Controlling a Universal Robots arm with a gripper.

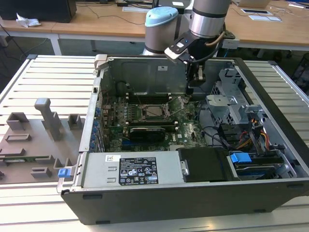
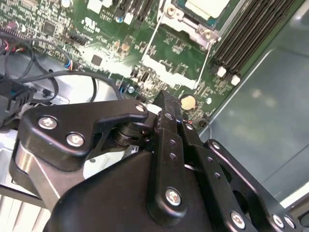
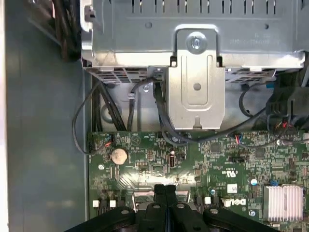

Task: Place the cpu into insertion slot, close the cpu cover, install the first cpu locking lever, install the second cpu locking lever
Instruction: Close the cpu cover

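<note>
Jaws closed together, above motherboard [image 3: 212,164]

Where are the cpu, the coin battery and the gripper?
cpu [image 2: 206,6]: second wrist view, its pale top face.
coin battery [image 3: 119,155]: first wrist view, its round face.
gripper [image 3: 165,190]: first wrist view, between its fingertips.

The circuit board [image 3: 217,164] is green, the claw [image 3: 165,189] black, the cpu [image 2: 207,6] pale, perhaps silvery.

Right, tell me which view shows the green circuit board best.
The exterior view: most of the green circuit board lies visible inside the open case. Both wrist views give close patches, partly behind the black gripper.
</note>
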